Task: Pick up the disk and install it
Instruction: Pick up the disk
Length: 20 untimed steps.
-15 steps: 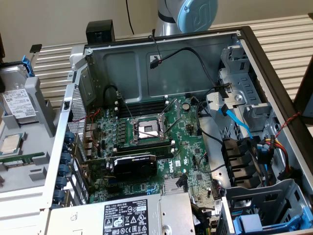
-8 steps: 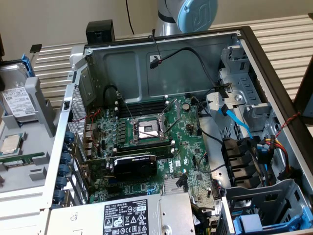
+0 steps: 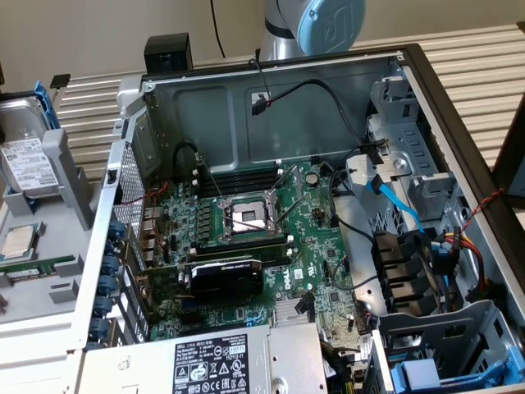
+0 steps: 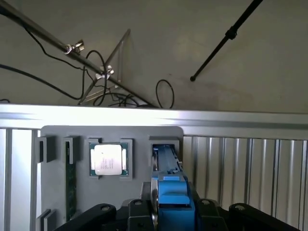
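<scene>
Disk (image 3: 25, 160) stands on edge in a slot of the grey tray (image 3: 78, 189), at the exterior view's left, just outside the computer case (image 3: 246, 107). I judge it is kept on edge so that its blue frame (image 4: 169, 185) faces up for a pinch from above.

My tool (image 4: 169, 219) is lined up over that top edge, with its black body on both sides. I cannot tell how wide it stands, or whether it has hold.

Chip (image 4: 107, 160) lies flat in the neighbouring pocket, apart from the disk.

Case lies on its side with the cover off and the board (image 3: 246, 230) facing up. That leaves the inside reachable from above.
</scene>
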Tool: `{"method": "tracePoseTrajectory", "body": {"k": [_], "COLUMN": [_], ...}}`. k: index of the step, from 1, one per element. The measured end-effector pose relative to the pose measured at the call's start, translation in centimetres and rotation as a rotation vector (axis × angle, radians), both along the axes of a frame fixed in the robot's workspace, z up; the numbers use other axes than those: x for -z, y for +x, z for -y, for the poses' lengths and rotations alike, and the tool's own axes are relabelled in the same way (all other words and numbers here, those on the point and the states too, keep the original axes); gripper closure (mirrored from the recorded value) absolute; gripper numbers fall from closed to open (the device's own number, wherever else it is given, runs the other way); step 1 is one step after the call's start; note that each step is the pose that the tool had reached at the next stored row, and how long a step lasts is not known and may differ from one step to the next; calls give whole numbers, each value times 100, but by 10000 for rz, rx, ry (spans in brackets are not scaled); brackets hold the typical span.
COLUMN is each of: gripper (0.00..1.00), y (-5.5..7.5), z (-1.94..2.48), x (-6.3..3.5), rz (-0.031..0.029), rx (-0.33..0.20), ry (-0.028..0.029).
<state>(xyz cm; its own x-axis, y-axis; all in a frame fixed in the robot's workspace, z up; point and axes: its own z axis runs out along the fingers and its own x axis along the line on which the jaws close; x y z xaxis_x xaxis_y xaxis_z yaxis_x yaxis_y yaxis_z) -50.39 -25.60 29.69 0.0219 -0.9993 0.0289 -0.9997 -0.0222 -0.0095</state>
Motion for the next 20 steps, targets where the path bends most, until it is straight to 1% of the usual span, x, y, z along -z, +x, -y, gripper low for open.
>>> {"method": "tracePoseTrajectory", "body": {"k": [5, 9, 15, 20], "gripper": [63, 63, 63, 63], "y": [-4, -9, -13, -15], "z": [-7, -15, -24, -36], "x": [-73, -140, -328, -482], "rz": [61, 89, 133, 201], "rx": [0, 0, -1, 0], "ry": [-11, -17, -46, -66]}}
